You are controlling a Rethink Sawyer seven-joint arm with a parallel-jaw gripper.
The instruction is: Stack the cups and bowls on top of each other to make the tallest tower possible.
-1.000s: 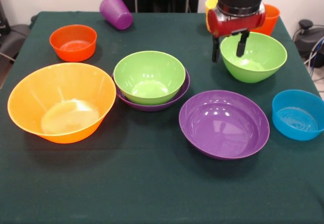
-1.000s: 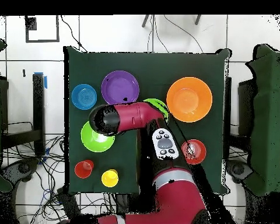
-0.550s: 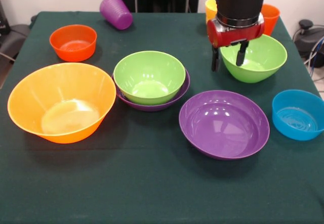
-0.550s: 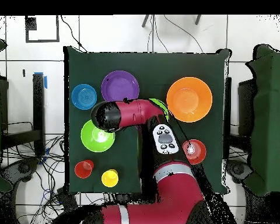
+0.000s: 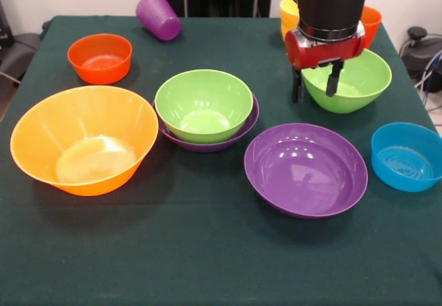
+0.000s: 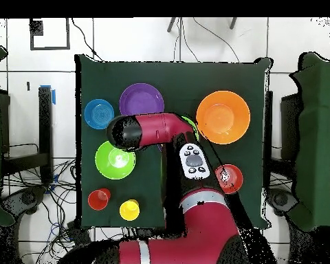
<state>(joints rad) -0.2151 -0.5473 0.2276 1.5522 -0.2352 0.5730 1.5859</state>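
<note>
A: Pincer (image 5: pixel 316 88) hangs with its jaws spread, just in front of the near-left rim of the lone green bowl (image 5: pixel 349 78): both fingers outside the wall. Nothing pinched yet.

B: Contact with the rim?

A: Can't tell. The tips look level with the rim or just below it.

B: And the rest of the pieces, off the pincer?

A: In the front view: the start of the tower (image 5: pixel 205 109), a green bowl nested in a purple one, sits to the pincer's left and nearer the camera. The loose purple bowl (image 5: pixel 305 169) is right in front of the pincer and below it. The blue bowl (image 5: pixel 406 156) is off to its right. The big orange bowl (image 5: pixel 83 139) and the small red-orange bowl (image 5: pixel 100 58) lie on the far left. The purple cup (image 5: pixel 158 16) lies tipped over at the back left. The yellow and orange cups stand behind the arm, partly hidden.

B: Step in hand?

A: My guess is a rim grab. To do it well: line up over the rim, lower until the wall is well between the fingers, close squarely on the rim, lift straight. The plastic is glossy, so a shallow pinch may slip or tip the bowl.
</note>
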